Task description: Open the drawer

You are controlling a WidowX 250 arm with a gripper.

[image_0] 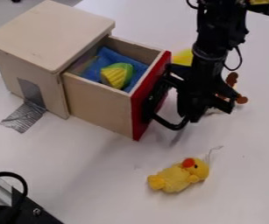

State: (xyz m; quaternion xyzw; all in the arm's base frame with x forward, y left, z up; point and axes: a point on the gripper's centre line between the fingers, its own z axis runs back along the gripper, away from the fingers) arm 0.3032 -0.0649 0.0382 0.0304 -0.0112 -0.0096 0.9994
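Looking down through the camera view, I see the drawer [98, 107] sliding part of the way out of a pale wooden box [48, 33], so its compartment lies open from above. The box stands toward the upper left of the desk [95, 183], and the drawer sticks out from it to the right, its red front [137, 127] facing the arm. My black arm [210, 52] comes in from the top edge, right of centre, and the hand [189, 109] hangs just beside that red front, right by the dark handle [168, 125]. Black overlaps black there, so I cannot tell whether the hand is apart, together or clamped on the handle. Inside the drawer I make out a blue cloth [109, 57] with a yellow and green toy [118, 75] resting on it. Down on the desk, below and slightly right of the drawer, a yellow plush duck [176, 178] lies with its head to the right and its orange-red beak [188, 162] pointing up the view. Behind the arm I catch part of a yellow thing [184, 57], and right of the arm some brown pieces [232, 78], partly hidden. A strip of grey tape [24, 117] runs from the side of the box onto the desk. At the lower left corner I have some black equipment [34, 212] with a black cable [16, 176] curving above it.
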